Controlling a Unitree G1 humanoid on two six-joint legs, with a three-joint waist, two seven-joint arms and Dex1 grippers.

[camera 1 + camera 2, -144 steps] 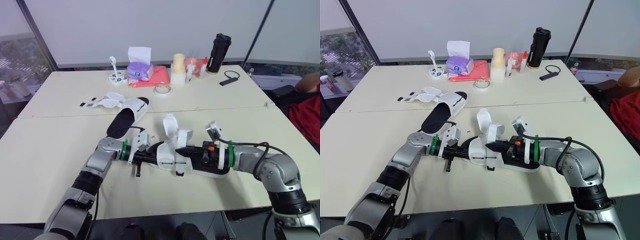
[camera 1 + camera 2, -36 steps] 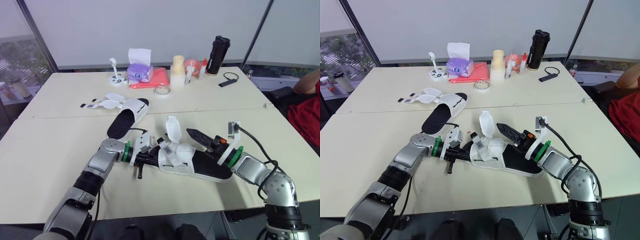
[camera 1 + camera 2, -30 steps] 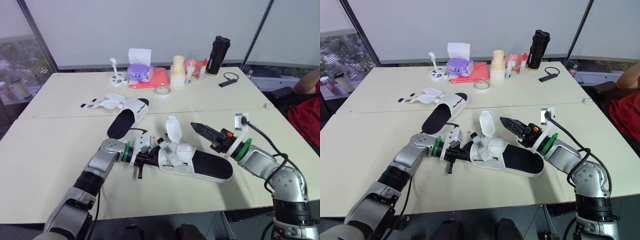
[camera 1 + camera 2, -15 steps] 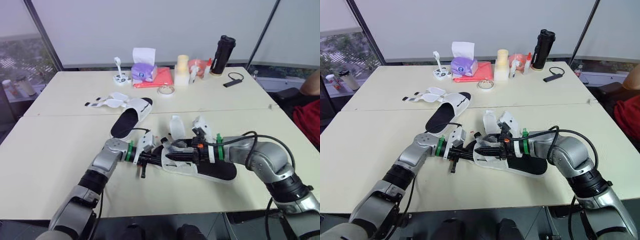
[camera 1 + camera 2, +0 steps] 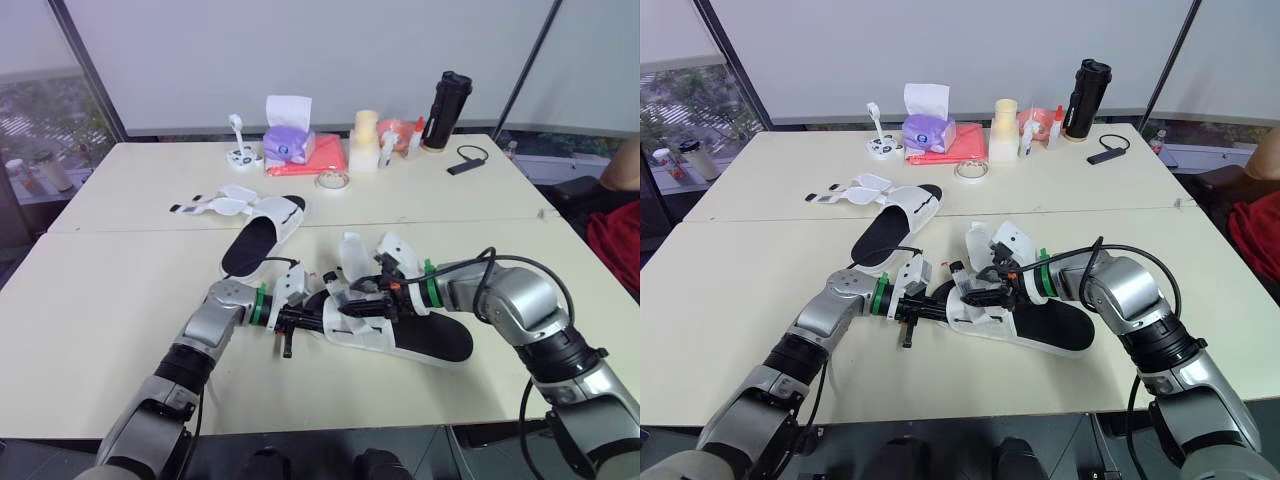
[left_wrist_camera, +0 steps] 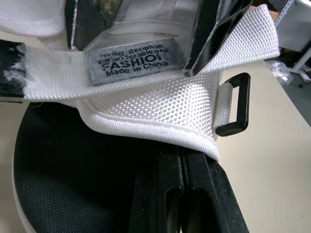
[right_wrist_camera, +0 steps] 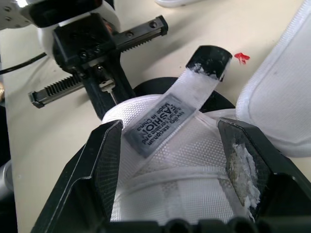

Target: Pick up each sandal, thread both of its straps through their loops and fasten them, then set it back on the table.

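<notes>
A white sandal with a black footbed (image 5: 430,335) lies across the near table. My left gripper (image 5: 308,318) is shut, and its fingers (image 6: 182,191) lie on the footbed at the toe end, just under the edge of the front mesh strap (image 6: 160,97). My right gripper (image 7: 170,141) is open, with one finger on each side of that front strap. A loose labelled strap end (image 7: 165,119) pokes up between its fingers (image 7: 104,150). A black loop (image 6: 235,104) hangs at the strap's side. The second sandal (image 5: 262,228) lies farther back on the left with its straps undone.
Along the far edge stand a tissue box (image 5: 287,140) on a red cloth, a tape roll (image 5: 333,180), a cream container (image 5: 365,135), small bottles and a black flask (image 5: 448,98). A black device with a cable (image 5: 467,165) lies at the back right. A person (image 5: 622,205) sits at the right edge.
My right arm has swung in from the right, and its open gripper now straddles the near sandal's front strap. The left arm has held still. The camera shifted slightly.
</notes>
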